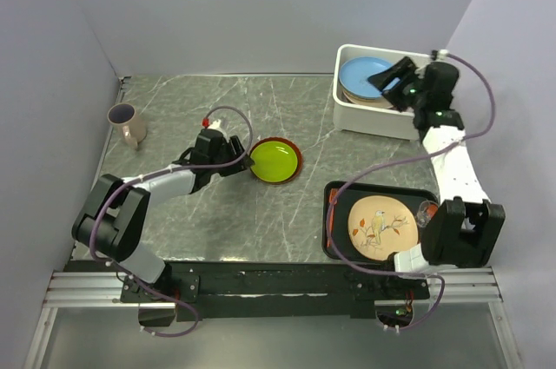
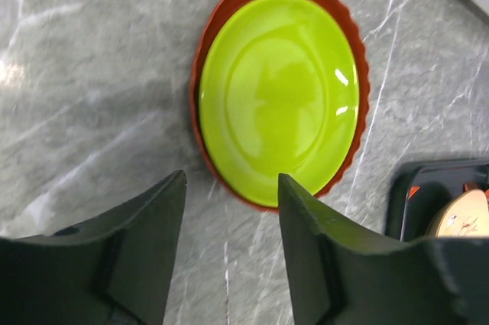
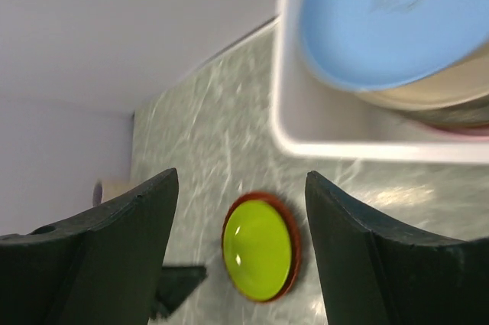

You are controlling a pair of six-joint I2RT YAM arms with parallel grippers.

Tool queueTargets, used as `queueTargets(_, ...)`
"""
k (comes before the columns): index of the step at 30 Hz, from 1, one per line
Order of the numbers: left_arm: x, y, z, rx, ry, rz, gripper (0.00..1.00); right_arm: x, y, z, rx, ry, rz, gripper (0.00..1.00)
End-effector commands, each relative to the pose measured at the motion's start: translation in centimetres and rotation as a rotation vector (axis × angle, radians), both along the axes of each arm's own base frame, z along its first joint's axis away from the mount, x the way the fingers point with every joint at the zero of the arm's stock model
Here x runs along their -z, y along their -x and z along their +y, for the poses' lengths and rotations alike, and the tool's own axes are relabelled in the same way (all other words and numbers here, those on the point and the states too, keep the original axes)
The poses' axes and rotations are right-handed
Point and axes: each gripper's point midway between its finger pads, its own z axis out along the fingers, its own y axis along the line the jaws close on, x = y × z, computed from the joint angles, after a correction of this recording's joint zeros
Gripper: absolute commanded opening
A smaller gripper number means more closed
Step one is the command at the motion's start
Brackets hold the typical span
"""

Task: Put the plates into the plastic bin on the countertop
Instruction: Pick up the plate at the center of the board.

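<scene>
Left gripper [image 2: 231, 183]: your two dark fingers stand spread with nothing between them, at the bottom of the left wrist view, over the near edge of the stacked pair; you cannot tell whether they touch it.
Yellow-green plate [image 2: 279, 95]: lies on top of the red-orange one, at the centre of your top view.
Red-orange plate [image 2: 220, 19]: flat on the countertop [image 1: 217, 213]; only its fluted rim shows around the green.
Right gripper [image 3: 241, 180]: fingers held wide apart and empty, at the upper right of your top view, above the bin.
Plastic bin [image 1: 382, 121]: white, in the upper right of the top view, on the countertop by the right wall.
Blue plate [image 1: 360, 74]: uppermost of a stack inside the bin; the plates under it are blurred.
Black tray [image 1: 334, 213]: lower right, holding a cream plate with a bird pattern [image 1: 378, 226].
Cup [image 1: 128, 123]: far left, well apart from everything.
</scene>
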Motion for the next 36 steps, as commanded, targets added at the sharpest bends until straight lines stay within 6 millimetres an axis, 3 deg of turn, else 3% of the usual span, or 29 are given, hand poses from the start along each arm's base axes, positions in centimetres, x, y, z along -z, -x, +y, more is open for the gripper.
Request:
queueTargets(1, -2.3, -1.8, -1.6, 0.031, 0.050, -0.066, 0.55, 0.9, 1.6, 5.8, -0.119, 0.076, -0.015, 0.74)
queueTargets(7, -1.9, -2.4, -2.7, 0.050, 0.077, -0.056, 0.50, 7.5, 2.9, 12.4, -0.272, 0.120, 0.116, 0.72)
queueTargets(9, -1.5, -2.6, -3.0, 0.057, 0.082, -0.047, 0.49, 10.6, 3.2, 13.7, -0.305, 0.125, 0.179, 0.71)
queueTargets(11, -1.0, -2.7, -3.3, 0.063, 0.083, -0.038, 0.48, 12.4, 3.8, 15.6, -0.349, 0.137, 0.211, 0.71)
queueTargets(12, -0.9, -2.7, -3.5, 0.065, 0.083, -0.036, 0.48, 14.3, 4.1, 16.2, -0.360, 0.141, 0.251, 0.71)
queueTargets(18, 0.3, -2.8, -3.7, 0.066, 0.073, -0.015, 0.46, 19.3, 4.7, 19.2, -0.418, 0.143, 0.323, 0.68)
queueTargets(24, 1.3, -2.9, -3.5, 0.059, 0.051, 0.000, 0.46, 21.2, 4.3, 20.4, -0.443, 0.129, 0.343, 0.67)
queueTargets(36, 4.8, -2.8, -3.8, 0.069, 0.023, 0.066, 0.41, 24.1, 4.1, 20.4, -0.444, 0.155, 0.396, 0.67)
